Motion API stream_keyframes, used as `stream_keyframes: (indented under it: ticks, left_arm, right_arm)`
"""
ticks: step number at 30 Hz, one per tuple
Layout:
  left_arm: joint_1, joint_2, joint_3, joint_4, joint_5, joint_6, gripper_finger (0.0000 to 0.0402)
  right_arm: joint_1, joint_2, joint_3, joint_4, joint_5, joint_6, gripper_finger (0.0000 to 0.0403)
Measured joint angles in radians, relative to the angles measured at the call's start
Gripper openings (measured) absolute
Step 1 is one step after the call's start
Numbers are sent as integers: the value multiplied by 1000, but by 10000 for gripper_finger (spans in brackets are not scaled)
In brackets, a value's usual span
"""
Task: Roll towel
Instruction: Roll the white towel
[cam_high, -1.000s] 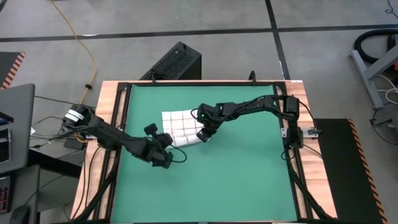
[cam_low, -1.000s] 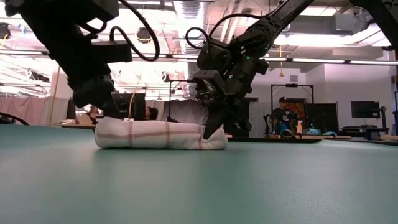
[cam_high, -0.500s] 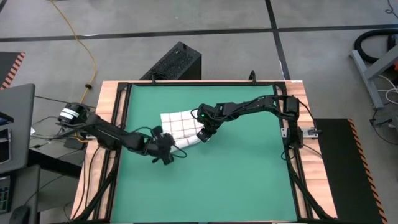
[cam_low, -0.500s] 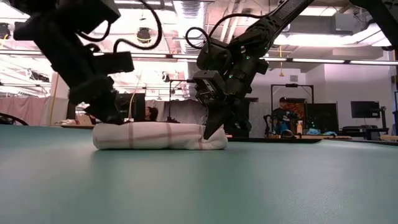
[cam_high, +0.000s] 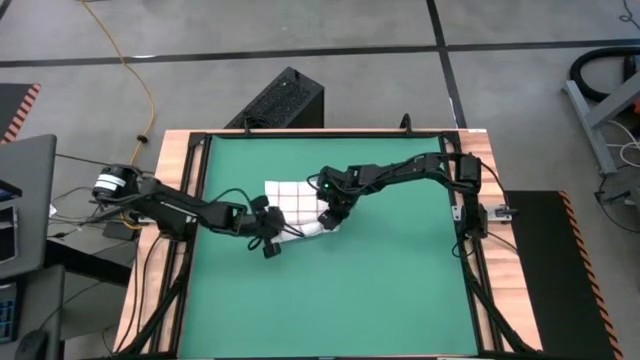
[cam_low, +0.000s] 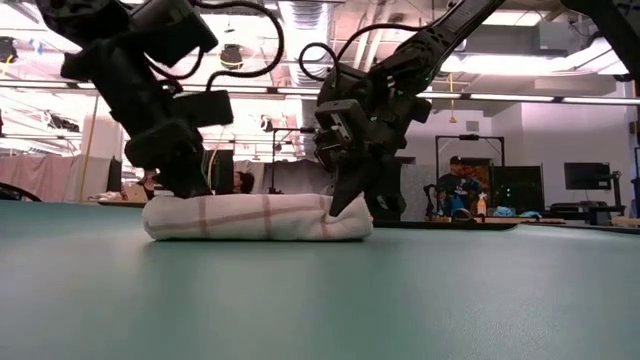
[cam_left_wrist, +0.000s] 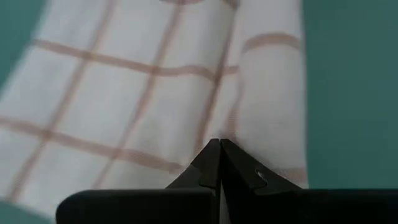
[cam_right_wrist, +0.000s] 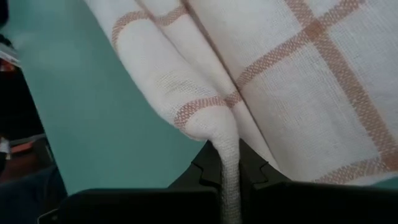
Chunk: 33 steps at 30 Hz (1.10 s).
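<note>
On the green mat (cam_high: 380, 270), mid-table, the left gripper (cam_high: 272, 240) presses its closed fingertips onto the half-rolled towel (cam_high: 295, 205); the right gripper (cam_high: 330, 215) pinches the roll's edge. Rolling looks underway; next, both should turn together.

No readable text, labels, brands or numbers in any view. The dark monitor (cam_low: 587, 176) at the right edge of the low view shows nothing legible, and the black box (cam_high: 283, 100) at upper centre of the high view carries no visible marking. The small white tag (cam_high: 500, 212) at right centre of the high view may bear print, but it is too small to tell.
</note>
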Motion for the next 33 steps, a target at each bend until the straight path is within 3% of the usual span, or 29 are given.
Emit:
stream_keyframes:
  ticks: [8,13,20,27,33]
  left_arm:
    - [1,115,3,30,125,-7,0]
    - [3,135,5,78,285,-54,0]
    - [18,136,3,114,379,-151,0]
    - [29,136,2,114,497,-190,0]
    - [38,149,2,111,552,-170,0]
  right_arm:
    - [-45,-1,0,-18,-169,41,24]
    - [-76,-5,0,-69,-208,72,24]
    - [-87,-7,0,-196,-158,56,24]
    - [-104,-1,-1,-197,-93,153,23]
    - [-114,-1,-13,-149,-99,226,23]
